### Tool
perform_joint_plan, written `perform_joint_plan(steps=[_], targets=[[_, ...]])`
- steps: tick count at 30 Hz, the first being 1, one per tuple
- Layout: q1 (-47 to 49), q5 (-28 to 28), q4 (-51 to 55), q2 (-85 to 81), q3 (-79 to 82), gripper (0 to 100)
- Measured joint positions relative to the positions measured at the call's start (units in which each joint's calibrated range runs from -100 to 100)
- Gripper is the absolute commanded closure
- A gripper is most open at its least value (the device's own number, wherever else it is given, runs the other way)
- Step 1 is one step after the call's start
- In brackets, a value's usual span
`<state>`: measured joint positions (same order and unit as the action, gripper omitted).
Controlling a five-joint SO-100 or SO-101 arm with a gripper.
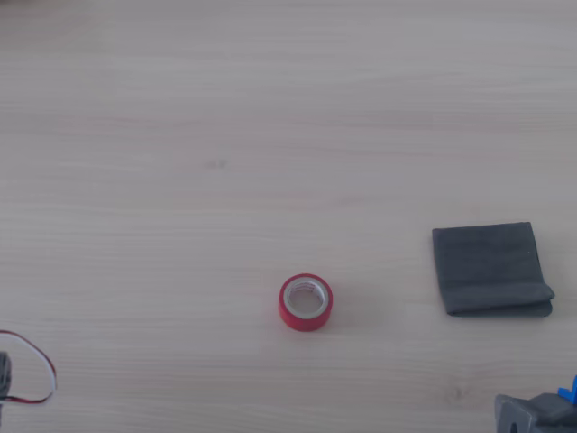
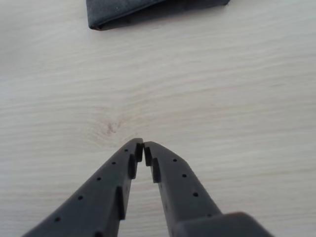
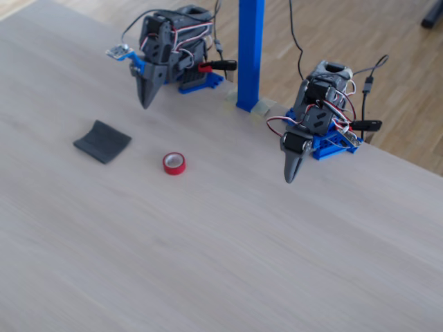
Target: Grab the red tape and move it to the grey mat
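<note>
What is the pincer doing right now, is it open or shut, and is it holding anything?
Pincer: shut, holding nothing. The red tape lies alone on the table, apart from the grey mat.

Cut off by the top edge in the wrist view: the grey mat [image 2: 148,12], only its near folded edge showing. Cut by the bottom edge in the other view: the claw [image 1: 538,413]. Red tape hidden from the wrist view.

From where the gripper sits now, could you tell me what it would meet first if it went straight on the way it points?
The shut gripper angles down, so probably the bare table first. The grey mat lies further ahead; depth is unclear.
</note>
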<state>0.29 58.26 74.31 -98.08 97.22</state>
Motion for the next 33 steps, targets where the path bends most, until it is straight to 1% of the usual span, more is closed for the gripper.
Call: perform_joint_plan(steps=[27, 29, 33], targets=[[0.3, 0.2, 0.0, 0.0, 0.3, 97], [2.4, 0.1, -0.1, 1.2, 0.0, 95], [4.9, 0.1, -0.4, 7.2, -4.5, 87]])
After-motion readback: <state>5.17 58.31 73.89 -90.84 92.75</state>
